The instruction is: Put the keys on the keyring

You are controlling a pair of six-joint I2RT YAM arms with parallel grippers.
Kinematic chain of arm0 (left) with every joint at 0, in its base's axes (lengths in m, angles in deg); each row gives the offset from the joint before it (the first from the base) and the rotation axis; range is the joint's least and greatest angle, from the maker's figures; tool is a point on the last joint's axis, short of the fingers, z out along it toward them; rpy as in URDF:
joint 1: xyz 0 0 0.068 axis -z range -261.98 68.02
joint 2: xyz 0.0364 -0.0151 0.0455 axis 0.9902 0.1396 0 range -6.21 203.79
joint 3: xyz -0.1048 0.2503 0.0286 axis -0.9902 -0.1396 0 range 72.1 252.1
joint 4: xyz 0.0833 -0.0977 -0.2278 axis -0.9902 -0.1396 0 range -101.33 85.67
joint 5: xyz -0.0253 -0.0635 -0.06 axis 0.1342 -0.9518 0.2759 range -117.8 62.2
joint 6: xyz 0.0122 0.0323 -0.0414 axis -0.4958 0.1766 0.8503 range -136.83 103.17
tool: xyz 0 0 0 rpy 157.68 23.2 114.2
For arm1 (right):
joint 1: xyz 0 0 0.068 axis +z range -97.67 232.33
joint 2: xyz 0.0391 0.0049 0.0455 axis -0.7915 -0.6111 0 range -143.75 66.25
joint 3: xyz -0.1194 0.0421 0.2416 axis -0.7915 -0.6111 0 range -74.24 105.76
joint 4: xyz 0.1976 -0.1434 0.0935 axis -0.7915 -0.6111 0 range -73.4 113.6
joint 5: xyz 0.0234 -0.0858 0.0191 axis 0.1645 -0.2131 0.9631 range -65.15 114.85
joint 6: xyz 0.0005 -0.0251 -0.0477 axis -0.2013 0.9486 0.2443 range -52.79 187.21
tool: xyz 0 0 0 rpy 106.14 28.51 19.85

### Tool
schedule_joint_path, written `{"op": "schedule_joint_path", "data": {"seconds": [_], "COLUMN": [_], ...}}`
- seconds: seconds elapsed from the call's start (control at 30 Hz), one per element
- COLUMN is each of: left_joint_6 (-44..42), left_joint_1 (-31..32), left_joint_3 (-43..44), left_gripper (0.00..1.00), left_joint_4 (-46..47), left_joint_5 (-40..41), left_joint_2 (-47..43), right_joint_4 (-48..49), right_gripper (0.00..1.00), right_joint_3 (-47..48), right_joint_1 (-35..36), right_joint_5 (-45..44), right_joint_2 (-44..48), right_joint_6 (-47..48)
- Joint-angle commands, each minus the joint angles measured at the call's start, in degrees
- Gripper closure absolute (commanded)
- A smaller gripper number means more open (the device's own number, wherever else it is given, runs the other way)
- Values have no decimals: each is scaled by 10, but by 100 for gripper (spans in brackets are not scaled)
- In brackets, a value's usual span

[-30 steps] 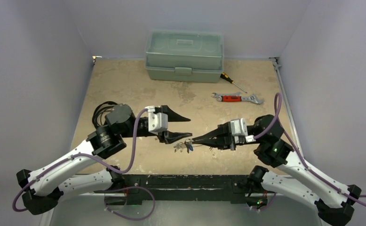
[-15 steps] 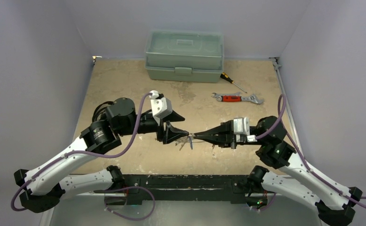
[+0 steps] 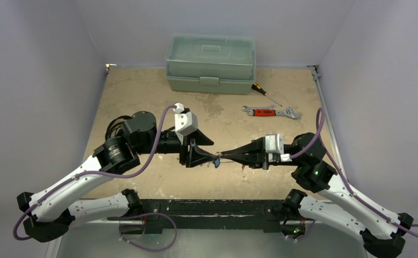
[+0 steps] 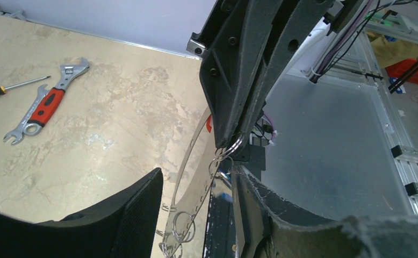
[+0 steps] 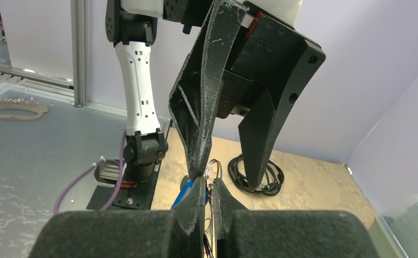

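Observation:
My right gripper (image 3: 221, 156) is shut on the top of the keyring (image 5: 214, 161), well above the table's near middle. The thin wire loop (image 4: 182, 174) hangs down from its fingertips, with small rings (image 4: 184, 227) strung low on it. A key's blue tag (image 4: 224, 196) hangs beside the loop, blue tag (image 5: 188, 190) at the left of my right fingers, and shows as a blue speck (image 3: 216, 160) from above. My left gripper (image 4: 196, 172) is open, nose to nose with the right one, the loop hanging between its fingers. One left finger (image 5: 207, 107) touches the right fingertips.
A green toolbox (image 3: 210, 63) stands at the back. A screwdriver (image 3: 265, 92) and a red-handled wrench (image 3: 270, 112) lie right of it. A coiled black cable (image 3: 118, 126) lies behind the left arm. The table's near edge runs just below both grippers.
The left wrist has rolled so its fingers stand one over the other. The keys still hang at the grippers.

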Motion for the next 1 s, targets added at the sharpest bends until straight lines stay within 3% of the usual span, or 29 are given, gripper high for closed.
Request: {"op": "schedule_joint_path", "data": {"seconds": [0.0, 0.4, 0.6, 0.8, 0.97], "left_joint_6": [18, 11, 5, 4, 1], "left_joint_1": [3, 3, 3, 3, 3], "left_joint_3": [10, -10, -11, -6, -1], "left_gripper": [51, 50, 66, 72, 83], "left_joint_4": [17, 43, 57, 46, 33], "left_joint_5": [-21, -12, -16, -6, -5], "left_joint_2": [0, 15, 11, 5, 4], "right_joint_4": [31, 30, 28, 27, 27], "right_gripper": [100, 100, 100, 100, 100], "right_joint_3": [2, 2, 1, -1, -2], "right_joint_1": [-1, 1, 2, 3, 3], "right_joint_5": [-14, -11, -13, -21, -25], "right_joint_2": [8, 6, 5, 6, 8], "right_joint_6": [10, 8, 11, 12, 13]}}
